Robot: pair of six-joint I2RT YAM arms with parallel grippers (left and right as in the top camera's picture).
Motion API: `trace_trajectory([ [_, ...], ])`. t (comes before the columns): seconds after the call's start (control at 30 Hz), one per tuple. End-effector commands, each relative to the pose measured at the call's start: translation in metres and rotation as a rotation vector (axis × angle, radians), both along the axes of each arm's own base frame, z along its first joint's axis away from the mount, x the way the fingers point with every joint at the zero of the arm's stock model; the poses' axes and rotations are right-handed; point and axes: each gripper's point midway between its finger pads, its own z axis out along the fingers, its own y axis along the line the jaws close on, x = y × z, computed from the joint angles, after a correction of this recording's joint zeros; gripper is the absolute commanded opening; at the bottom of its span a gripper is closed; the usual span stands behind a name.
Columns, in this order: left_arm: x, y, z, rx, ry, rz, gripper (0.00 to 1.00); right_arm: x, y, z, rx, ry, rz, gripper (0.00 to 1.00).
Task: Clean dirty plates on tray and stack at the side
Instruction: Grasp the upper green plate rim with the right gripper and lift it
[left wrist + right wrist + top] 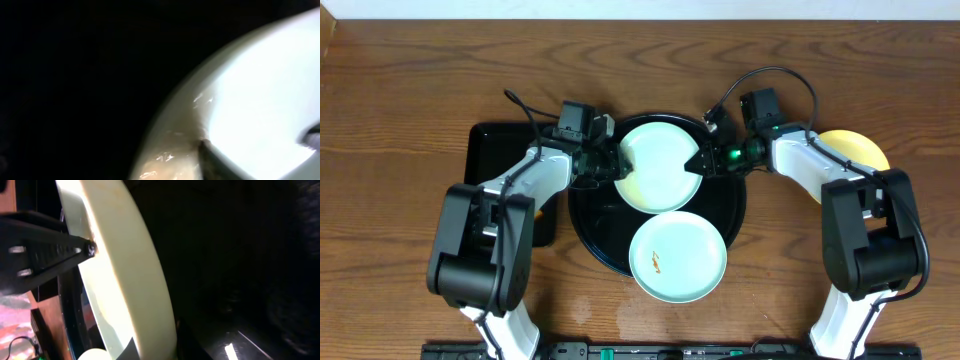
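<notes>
Mint-green plate, far on the tray, lies between our arms: right fingers pinch its right rim, left fingers sit at its left rim, open or closed we can't tell.

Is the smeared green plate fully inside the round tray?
Partly out: the smeared plate overhangs the near rim of the tray, over the table.

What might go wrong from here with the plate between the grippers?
The upper plate is pinched at its right rim by the right gripper; the left gripper sits at the opposite rim, grip unclear. If it's held by only one thin pinch it may slip onto the tray. Falling, it might knock the smeared plate, which overhangs the tray's near rim, off.
</notes>
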Motion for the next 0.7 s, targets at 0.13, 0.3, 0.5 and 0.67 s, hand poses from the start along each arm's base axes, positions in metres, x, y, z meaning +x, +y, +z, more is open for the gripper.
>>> trace_trajectory([
  [0.13,-0.001,0.027,0.073,0.004,-0.108,0.036,0.65,0.015,-0.018,0.016,-0.206,-0.141,-0.060,0.01],
  [0.3,-0.017,0.051,0.109,0.037,-0.153,0.052,0.67,0.026,-0.035,0.058,-0.349,-0.306,-0.133,0.01],
  [0.5,-0.028,0.082,0.118,0.125,-0.146,0.133,0.67,0.023,-0.043,0.098,-0.490,-0.451,-0.186,0.01],
  [0.67,-0.034,0.092,0.114,0.165,-0.121,0.142,0.67,0.016,-0.045,0.116,-0.641,-0.547,-0.218,0.01],
])
